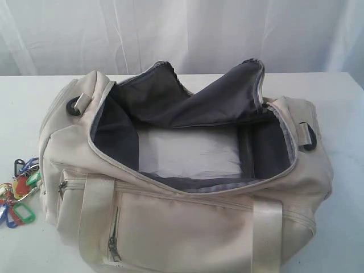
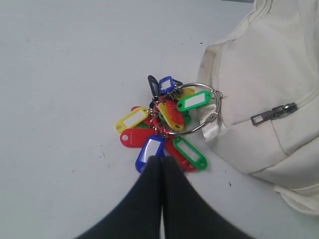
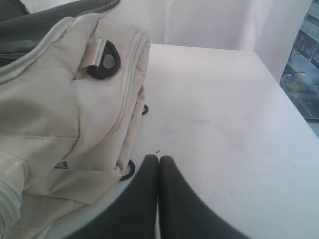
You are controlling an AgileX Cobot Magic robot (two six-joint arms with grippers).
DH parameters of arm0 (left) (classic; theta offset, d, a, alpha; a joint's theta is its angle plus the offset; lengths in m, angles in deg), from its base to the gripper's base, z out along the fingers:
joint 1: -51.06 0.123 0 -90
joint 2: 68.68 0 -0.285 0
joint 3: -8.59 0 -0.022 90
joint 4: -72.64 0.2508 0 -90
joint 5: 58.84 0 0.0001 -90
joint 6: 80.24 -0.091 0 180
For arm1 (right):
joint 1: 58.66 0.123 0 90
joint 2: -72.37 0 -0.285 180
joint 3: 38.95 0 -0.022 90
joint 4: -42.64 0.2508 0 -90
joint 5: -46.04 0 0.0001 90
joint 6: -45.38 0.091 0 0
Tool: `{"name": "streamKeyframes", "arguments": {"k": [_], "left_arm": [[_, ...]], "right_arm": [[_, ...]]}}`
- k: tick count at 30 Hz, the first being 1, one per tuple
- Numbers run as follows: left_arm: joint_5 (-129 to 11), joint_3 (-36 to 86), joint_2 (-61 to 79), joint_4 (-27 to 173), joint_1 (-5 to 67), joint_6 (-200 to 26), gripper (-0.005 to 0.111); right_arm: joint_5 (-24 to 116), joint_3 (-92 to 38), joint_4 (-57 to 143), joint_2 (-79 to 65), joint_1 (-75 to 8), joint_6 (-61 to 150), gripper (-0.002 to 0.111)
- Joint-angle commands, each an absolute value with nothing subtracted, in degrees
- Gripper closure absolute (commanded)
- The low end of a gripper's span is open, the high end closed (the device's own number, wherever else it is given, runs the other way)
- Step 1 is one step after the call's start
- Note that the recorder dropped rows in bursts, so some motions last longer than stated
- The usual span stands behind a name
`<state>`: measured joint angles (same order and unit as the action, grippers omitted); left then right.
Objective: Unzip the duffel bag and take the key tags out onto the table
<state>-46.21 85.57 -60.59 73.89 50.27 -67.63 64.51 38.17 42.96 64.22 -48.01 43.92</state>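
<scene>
Cream fabric, grey zips: bag (image 1: 187, 227) sits mid-table, top zip undone, mouth gaping wide. Dark grey lining (image 1: 170, 102) shows, with a pale floor panel (image 1: 190, 153) at the bottom. Two webbing straps (image 1: 96, 216) run down the near side. Table (image 1: 341, 114) is white and plain, with a white curtain (image 1: 170, 28) along the far side.

Tags (image 1: 20, 190) lie on the table at the left, just beside the bag's left end. Red, green, blue and yellow, bunched in a heap. Their big metal ring (image 2: 209, 107) rests against the bag's edge, close to a side-pocket zip pull (image 2: 271, 113).

My left gripper (image 2: 160, 159): fingers pressed together, nothing between them, tips well above and short of the nearest blue tag. Not touching it.

My right gripper (image 3: 158, 158): fingers likewise pressed together, holding nothing, over bare table by the bag's right end, near a black strap ring (image 3: 104, 62).
</scene>
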Motion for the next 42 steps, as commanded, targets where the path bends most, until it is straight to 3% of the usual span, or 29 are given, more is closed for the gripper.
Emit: {"name": "streamKeyframes", "arguments": {"k": [1,42], "left_arm": [[-46.1,85.8,-60.9,73.5,50.3,-70.1,0.107],[-47.1,85.8,-60.9,70.5,50.3,-79.2,0.107]], "right_arm": [[64.0,38.3,43.1,64.6,-47.9,44.2,0.108],[64.0,38.3,43.1,64.6,-47.9,44.2,0.108]]}}
